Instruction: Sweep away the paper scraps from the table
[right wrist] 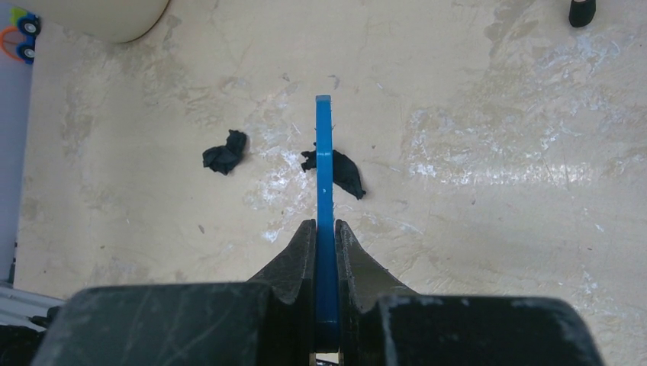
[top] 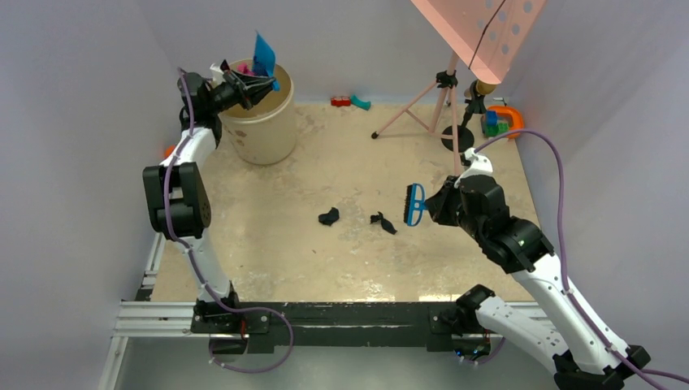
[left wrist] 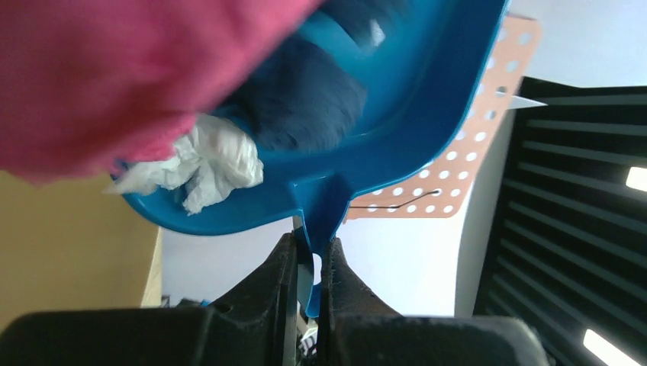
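The left hand point(top: 248, 88) was pinched on the thin handle of a blue plastic dustpan point(top: 264, 55), holding it tipped up above the open mouth of a round cream plastic bucket point(top: 264, 130); in the left wrist view the pan held a crumpled white paper wad point(left wrist: 210, 160) and a navy paper wad point(left wrist: 305, 99), with a blurred pink-red mass point(left wrist: 114, 76) close to the lens that could not be made out further; on the mottled beige table point(top: 325, 162), well to the right of the bucket and nearer the arm bases, lay a first black paper scrap point(top: 329, 217) and, farther from the bucket, a second black paper scrap point(top: 383, 222), the two apart from each other; the right hand point(top: 435, 203) was pressed together on the flat handle of a blue hand brush point(top: 415, 203) with dark bristles, just beyond the second scrap as seen from the bucket; from the right wrist camera the brush crossed over that scrap's edge, though whether it touched could not be told.
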`<move>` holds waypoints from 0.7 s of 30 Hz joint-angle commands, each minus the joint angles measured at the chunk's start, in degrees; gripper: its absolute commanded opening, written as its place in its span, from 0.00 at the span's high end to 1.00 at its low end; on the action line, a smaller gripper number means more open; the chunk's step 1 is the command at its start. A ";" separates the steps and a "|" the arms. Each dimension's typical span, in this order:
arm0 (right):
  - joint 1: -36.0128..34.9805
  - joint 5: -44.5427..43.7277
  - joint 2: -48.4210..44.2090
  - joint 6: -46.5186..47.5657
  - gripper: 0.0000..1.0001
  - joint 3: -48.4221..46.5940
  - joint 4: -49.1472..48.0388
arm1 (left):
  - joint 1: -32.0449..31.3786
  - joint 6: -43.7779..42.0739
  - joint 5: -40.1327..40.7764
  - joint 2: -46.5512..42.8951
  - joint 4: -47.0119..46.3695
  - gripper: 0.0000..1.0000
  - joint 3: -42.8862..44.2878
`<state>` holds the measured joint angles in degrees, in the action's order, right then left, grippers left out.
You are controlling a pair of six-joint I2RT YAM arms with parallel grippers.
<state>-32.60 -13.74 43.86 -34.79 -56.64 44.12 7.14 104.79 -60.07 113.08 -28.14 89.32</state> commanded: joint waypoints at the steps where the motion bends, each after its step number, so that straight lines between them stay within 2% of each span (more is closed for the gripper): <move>1: 0.08 0.56 -0.68 -0.47 1.00 -0.70 -2.29 | 0.90 28.66 6.58 0.78 -32.54 0.99 -4.18; 10: 0.07 1.51 -0.57 -0.86 1.00 -0.02 -3.09 | 0.86 40.48 15.85 1.76 -45.70 0.98 -10.57; 16: 0.08 2.55 -0.50 -1.31 1.00 0.46 -3.77 | 0.91 40.26 15.16 1.83 -45.91 0.98 -11.51; 21: 0.05 2.53 -0.95 -1.55 1.00 1.03 -3.97 | 0.27 36.24 10.33 1.08 -41.46 0.98 -9.50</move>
<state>-32.60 -11.81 43.86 -35.24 -55.94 42.44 7.75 119.22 -46.87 115.13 -65.54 77.89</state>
